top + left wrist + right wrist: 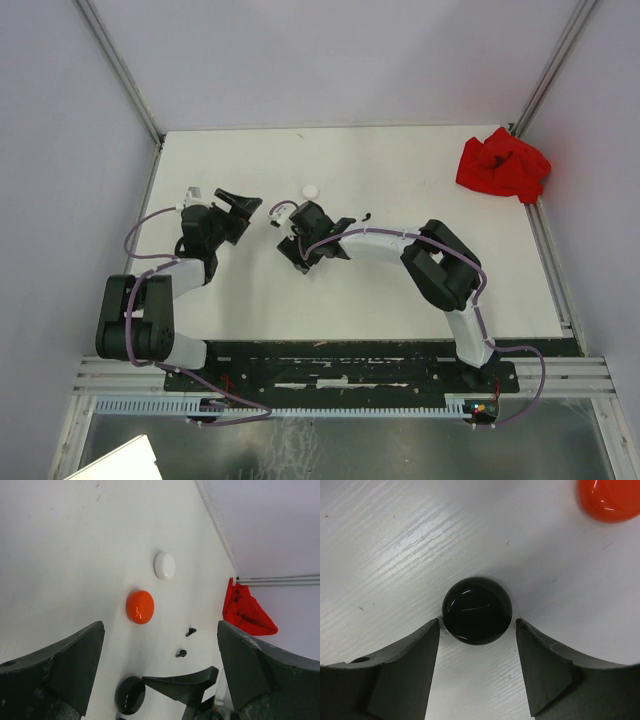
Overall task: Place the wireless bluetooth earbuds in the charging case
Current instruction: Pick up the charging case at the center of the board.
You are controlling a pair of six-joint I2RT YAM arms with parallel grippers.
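Observation:
Two tiny black earbuds [190, 631] [181, 653] lie on the white table; one shows in the top view [367, 215]. A closed round black case [477, 610] lies between the fingertips of my right gripper [478, 621], which is open around it without gripping. The black case also shows in the left wrist view [130, 695], beside a right finger [185, 682]. An orange case [140, 606] and a white case [164, 565] lie beyond it. My left gripper [160, 627] is open and empty, left of the cases. In the top view the left gripper [243, 215] faces the right gripper [290, 250].
A crumpled red cloth [503, 165] lies at the table's far right corner. The white case [311, 191] sits just behind the right wrist. The orange case [610, 500] is close to the right gripper's upper right. Walls enclose the table on three sides.

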